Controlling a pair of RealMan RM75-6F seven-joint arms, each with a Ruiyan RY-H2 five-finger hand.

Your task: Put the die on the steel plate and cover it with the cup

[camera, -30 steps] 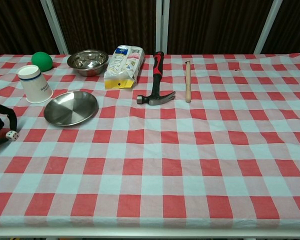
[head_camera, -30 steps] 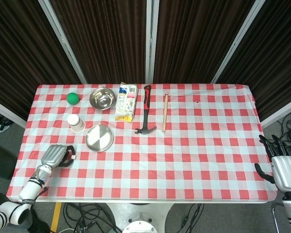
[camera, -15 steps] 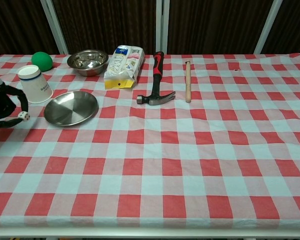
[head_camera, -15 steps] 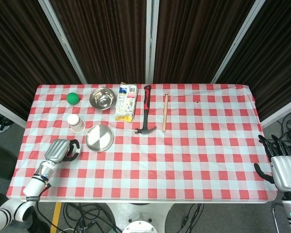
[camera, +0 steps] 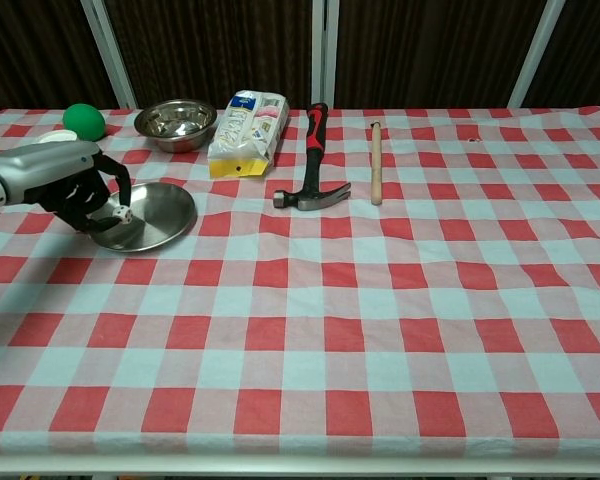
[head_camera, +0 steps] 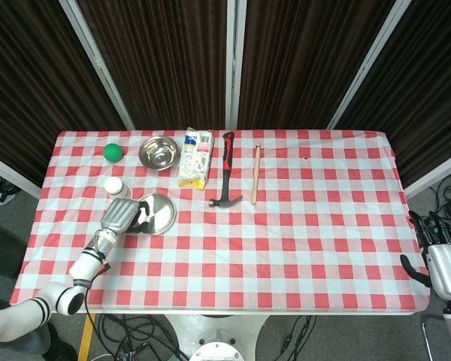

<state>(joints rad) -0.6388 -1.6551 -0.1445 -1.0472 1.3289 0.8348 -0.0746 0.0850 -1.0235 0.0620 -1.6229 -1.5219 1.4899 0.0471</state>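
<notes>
1. The left hand (camera: 85,190) pinches the white die (camera: 123,213) in its fingertips, carrying it over the near-left part of the steel plate (camera: 165,215). The die looks clear of the metal, so the step in hand is the release.
2. To do it well, I would lower the hand until the die is almost touching the plate, nearer the plate's middle than its rim. A die dropped from height will probably bounce or roll off the shallow dish.
3. Open the fingertips gently and lift straight up, so nothing drags the die sideways.
4. The paper cup (head_camera: 114,186) stands just behind the hand in the head view and is mostly hidden behind the arm in the chest view. On withdrawing, keep the forearm clear of it, since it looks light and is likely to tip easily.
5. The right hand (head_camera: 445,263) sits off the table's near-right corner, fingers apart and holding nothing. It is well apart from the plate, so the left hand seems the natural one to fetch the cup afterwards.
</notes>
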